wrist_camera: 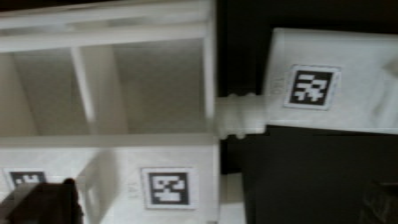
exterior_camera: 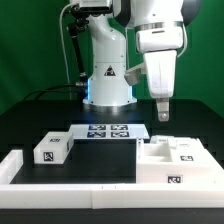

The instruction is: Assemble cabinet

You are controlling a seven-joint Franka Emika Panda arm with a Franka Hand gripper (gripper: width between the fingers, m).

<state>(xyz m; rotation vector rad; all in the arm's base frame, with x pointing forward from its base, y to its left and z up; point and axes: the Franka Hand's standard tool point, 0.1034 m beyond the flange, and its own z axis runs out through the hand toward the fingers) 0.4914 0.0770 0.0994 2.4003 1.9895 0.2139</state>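
**Gripper (exterior_camera: pixel 162 118) above the cabinet (exterior_camera: pixel 160 170)**

Standing at lower right of the exterior frame: the cabinet, white and tagged. Hanging over its rear left part, apart from it: the gripper, with nothing seen in its grasp. Fully open. At left centre, well apart: a small tagged block (exterior_camera: pixel 52 150). At centre, behind: the marker board (exterior_camera: pixel 108 131). In the wrist view, close beside the cabinet: another tagged block (wrist_camera: pixel 329 85).

arm (exterior_camera: pixel 155 20) getting cut off by the exterior view's upper edge, cabinet (wrist_camera: pixel 107 90) and tagged white block (wrist_camera: pixel 329 90) running past wrist view edges, 1 dark finger (wrist_camera: pixel 45 205) blurring out at the frame edge
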